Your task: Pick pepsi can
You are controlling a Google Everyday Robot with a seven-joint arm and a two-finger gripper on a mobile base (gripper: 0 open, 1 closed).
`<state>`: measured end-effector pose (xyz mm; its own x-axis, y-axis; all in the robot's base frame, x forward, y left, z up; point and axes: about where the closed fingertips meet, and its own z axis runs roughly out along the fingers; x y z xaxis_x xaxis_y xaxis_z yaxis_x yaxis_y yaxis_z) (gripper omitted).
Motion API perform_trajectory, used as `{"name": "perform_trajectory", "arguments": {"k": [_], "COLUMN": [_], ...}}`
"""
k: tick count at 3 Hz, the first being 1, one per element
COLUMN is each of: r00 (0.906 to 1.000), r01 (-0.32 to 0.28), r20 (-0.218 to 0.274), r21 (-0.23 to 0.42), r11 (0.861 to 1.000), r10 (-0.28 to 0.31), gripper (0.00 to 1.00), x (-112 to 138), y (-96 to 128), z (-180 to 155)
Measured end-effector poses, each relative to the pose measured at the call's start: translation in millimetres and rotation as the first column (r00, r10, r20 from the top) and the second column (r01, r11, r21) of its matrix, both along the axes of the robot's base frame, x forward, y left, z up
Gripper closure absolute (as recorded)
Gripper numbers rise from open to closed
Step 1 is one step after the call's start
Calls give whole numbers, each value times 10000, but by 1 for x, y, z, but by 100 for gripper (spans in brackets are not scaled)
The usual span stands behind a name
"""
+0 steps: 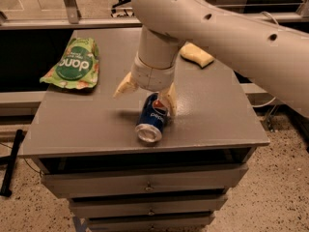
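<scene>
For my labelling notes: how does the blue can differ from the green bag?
The can is blue and round, the bag green and flat. The can lies on its side near the front edge; the bag lies at the back left. The open gripper hangs over the can, away from the bag. Both rest on the grey table.

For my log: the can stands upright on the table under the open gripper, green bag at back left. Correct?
Not quite. The camera view shows the can lying on its side on the table, under the open gripper; the green bag is back left.
</scene>
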<state>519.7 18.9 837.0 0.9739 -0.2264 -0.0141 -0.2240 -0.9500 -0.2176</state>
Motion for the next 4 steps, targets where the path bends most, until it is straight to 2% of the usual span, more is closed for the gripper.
{"name": "perform_trajectory", "arguments": {"k": [2, 3, 4], "r00": [9989, 9910, 9484], "r01": [367, 1317, 3156], "r20": [310, 328, -143], "r21": [-656, -651, -531], "r11": [9972, 9891, 9474], "r10": [-347, -1298, -3168], "gripper": [65, 88, 100], "x": [13, 25, 46], "y": [-18, -18, -16], "z": [-9, 7, 35]}}
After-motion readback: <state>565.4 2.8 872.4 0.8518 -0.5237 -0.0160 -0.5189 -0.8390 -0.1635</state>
